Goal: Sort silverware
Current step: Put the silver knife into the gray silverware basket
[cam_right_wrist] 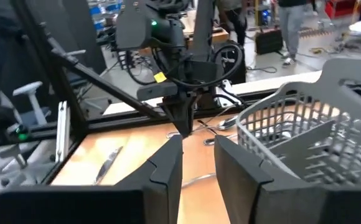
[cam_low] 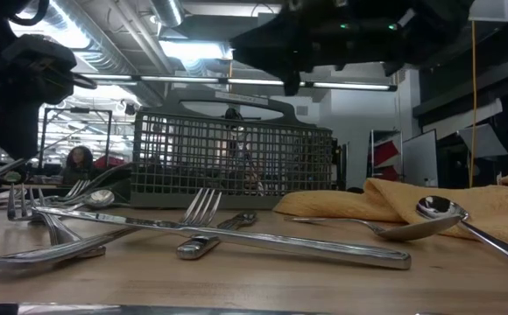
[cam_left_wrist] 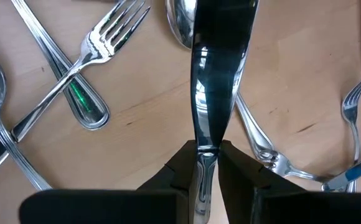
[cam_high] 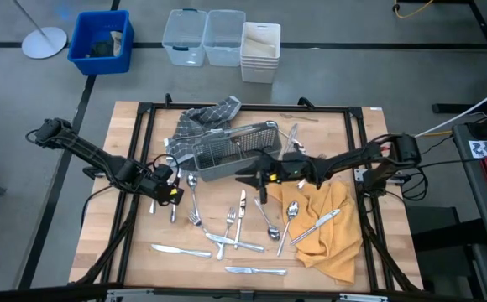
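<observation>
With the left gripper point(cam_left_wrist: 208, 165) clamped on a knife point(cam_left_wrist: 218, 68) above the scattered silverware point(cam_high: 235, 231) and the right gripper point(cam_right_wrist: 198, 163) open and empty beside the caddy point(cam_high: 235, 151), the thin handle hold risks slipping.

Glossy metal silverware point(cam_high: 227, 239), matt wooden table point(cam_high: 126, 226), seemingly soft orange cloth point(cam_high: 332, 239)

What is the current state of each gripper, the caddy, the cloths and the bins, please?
left gripper: shut on a knife, held above the table.
right gripper: open, empty, beside the caddy.
wire-mesh caddy: upright; contents cannot be told.
yellow cloth: crumpled, with a spoon and a second knife on it.
grey checked cloth: bunched behind the caddy.
clear bins: open, lidless.
</observation>
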{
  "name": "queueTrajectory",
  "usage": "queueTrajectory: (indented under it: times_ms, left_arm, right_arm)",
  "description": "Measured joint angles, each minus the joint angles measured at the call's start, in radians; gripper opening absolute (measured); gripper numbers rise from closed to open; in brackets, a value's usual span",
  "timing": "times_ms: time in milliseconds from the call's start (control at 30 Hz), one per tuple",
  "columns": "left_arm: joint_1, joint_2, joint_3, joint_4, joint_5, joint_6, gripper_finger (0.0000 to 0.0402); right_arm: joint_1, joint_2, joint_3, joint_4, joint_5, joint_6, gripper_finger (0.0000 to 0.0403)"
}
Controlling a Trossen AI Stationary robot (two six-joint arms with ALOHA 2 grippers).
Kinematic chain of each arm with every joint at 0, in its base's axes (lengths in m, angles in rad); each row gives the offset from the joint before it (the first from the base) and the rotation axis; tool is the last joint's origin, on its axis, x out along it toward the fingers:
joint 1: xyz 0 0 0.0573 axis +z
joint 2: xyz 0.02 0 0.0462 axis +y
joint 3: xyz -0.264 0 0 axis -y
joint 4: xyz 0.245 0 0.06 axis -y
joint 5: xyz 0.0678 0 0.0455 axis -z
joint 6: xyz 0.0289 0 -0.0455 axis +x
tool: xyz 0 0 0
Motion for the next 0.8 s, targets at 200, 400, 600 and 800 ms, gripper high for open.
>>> queueTrajectory:
  times_ms: [200,400,600,800]
  left_arm:
    - [0.000,0.000,0.000,0.005,-0.020,0.021,0.0045]
    - [0.000,0.001,0.001,0.021,-0.027,0.077,0.0045]
    - [0.000,0.000,0.001,0.031,-0.039,0.130,0.0045]
    - [0.000,0.000,0.001,0.034,-0.053,0.159,0.0045]
  right_arm:
    - [0.033,0.154,0.147,-0.006,0.017,0.134,0.0096]
    - [0.051,0.299,0.302,-0.031,0.026,0.253,0.0096]
    - [0.061,0.424,0.452,-0.110,0.062,0.309,0.0096]
    - [0.061,0.519,0.573,-0.155,0.096,0.313,0.0096]
